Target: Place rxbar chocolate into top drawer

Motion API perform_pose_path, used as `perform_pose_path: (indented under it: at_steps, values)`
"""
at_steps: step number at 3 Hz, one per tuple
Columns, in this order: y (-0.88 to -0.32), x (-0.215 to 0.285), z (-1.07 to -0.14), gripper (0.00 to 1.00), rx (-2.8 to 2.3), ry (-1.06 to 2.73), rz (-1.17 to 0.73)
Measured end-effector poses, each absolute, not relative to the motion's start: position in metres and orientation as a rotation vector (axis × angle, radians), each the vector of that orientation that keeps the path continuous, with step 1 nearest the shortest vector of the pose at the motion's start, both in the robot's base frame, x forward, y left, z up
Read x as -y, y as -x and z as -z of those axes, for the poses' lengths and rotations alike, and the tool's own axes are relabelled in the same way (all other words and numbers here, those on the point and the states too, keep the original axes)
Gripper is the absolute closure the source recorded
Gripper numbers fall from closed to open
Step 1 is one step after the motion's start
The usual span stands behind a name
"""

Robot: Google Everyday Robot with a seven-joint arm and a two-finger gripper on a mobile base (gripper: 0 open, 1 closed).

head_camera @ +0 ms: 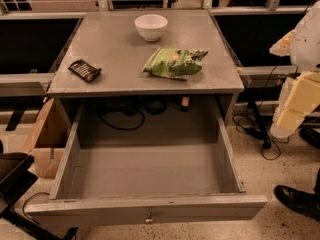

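Observation:
The rxbar chocolate [84,70] is a small flat black bar with pale print, lying on the left side of the grey cabinet top [120,54]. The top drawer [65,164] is pulled wide open below it, with a black cable and a few small items inside at the back, and a small metal knob [149,217] at mid-front. The pale fingers of my open gripper show at the right edge, beside the cabinet and well away from the bar.
A white bowl [151,26] stands at the back of the top. A green snack bag [174,62] lies to the right of centre. A cardboard box [47,136] is on the floor at left, with cables [262,134] and a person's black shoe [297,201] at right.

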State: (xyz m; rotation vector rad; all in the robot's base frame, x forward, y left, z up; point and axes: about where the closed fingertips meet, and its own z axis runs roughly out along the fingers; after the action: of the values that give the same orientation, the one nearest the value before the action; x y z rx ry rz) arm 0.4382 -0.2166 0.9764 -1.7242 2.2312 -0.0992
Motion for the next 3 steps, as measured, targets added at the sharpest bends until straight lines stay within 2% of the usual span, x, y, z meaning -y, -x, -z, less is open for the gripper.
perform_pose_path:
  at_steps: [2,3]
  values:
    - [-0.444,0.216,-0.978,0.0,-2.207,1.72,0.114]
    - [-0.466,0.215,-0.965,0.0,-2.192,1.623,0.083]
